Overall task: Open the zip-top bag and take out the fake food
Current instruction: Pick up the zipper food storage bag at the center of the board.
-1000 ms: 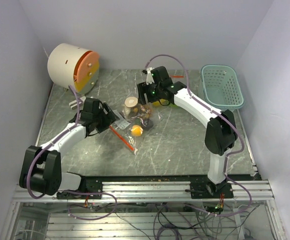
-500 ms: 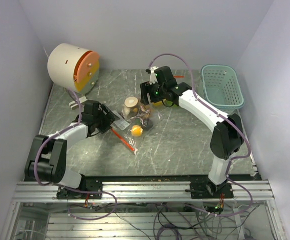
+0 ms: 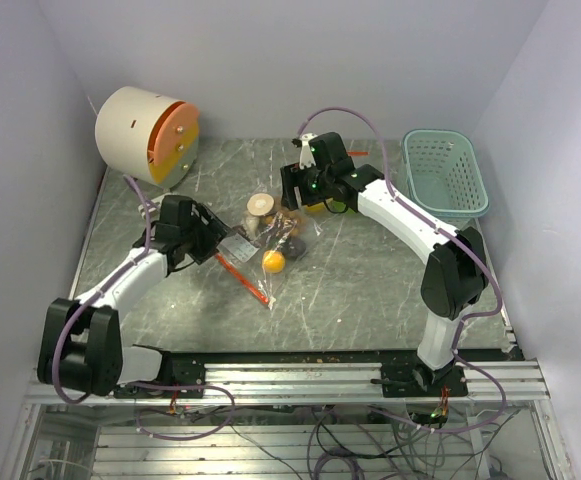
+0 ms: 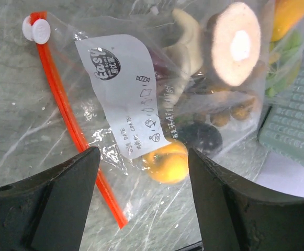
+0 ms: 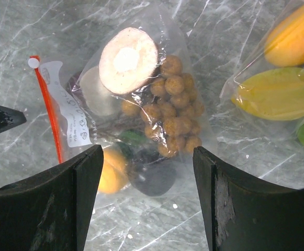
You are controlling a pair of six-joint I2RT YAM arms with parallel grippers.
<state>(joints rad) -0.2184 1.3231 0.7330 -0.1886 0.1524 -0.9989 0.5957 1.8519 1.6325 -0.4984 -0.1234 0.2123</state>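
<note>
The zip-top bag [image 3: 257, 243] lies flat mid-table, its red zip strip [image 3: 244, 275] toward the near left, and it looks zipped. In the left wrist view the zip strip [image 4: 68, 120] ends in a white slider. The fake food shows through the plastic: an orange fruit [image 3: 273, 261], a tan mushroom slice [image 5: 128, 60], a cluster of brown balls [image 5: 175, 110] and a dark lump [image 5: 153, 178]. My left gripper [image 3: 218, 240] is open at the bag's left edge, and its jaws [image 4: 144, 157] hold nothing. Over the bag's far side my right gripper [image 3: 294, 200] hovers open, its jaws [image 5: 147, 154] empty.
A second clear bag [image 5: 277, 78] of yellow and green pieces lies just right of the first, under the right arm. A pale teal basket [image 3: 445, 172] stands at the back right. A white drum with an orange face [image 3: 145, 133] sits at the back left.
My left gripper has stayed almost still at the bag's edge. My right arm shifted a little to the right early on. The bag has stayed put.
</note>
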